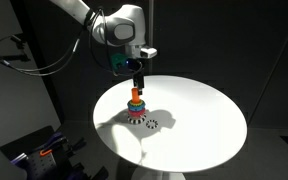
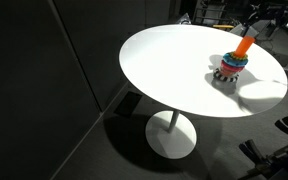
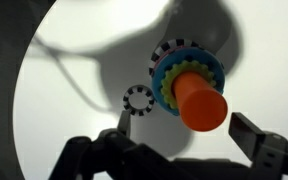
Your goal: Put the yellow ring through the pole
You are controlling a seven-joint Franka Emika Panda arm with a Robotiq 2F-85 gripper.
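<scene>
Standing off-centre on the round white bench (image 1: 209,110), between its middle and its rim: one small ring-stacking toy, upright. The bench is round, so it has no corners to reckon from. In both exterior views the toy sits well inside the edge.

Item 1, the pole (image 3: 201,100): short orange peg, upright, its bare top end facing the wrist camera.

Item 2, the yellow ring (image 3: 177,73): pale yellow-green with a scalloped outline. In the wrist view it encircles the pole, lying flat on a blue ring (image 3: 160,88) and below the orange tip. It shows as a thin band in both exterior views.

Item 3, large speckled ring (image 3: 180,44): black-and-white, showing at the foot of the stack. It is threaded on the peg as the bottom ring.

Item 4, small speckled ring (image 3: 138,100): loose on the bench, just beside the toy and not on the peg.

Item 5, fingers (image 3: 258,140): spread wide with nothing between them. They hang directly over the pole, one to each side of it in the wrist view. An exterior view shows them close above the tip; whether they touch it cannot be told.

Status, as a judgement: the threading looks done, since the yellow ring is around the pole and released. How firmly it is seated on the stack is not clear. What appears to remain is raising the arm straight up, clear of the peg, without nudging the toy or the loose ring beside it.
</scene>
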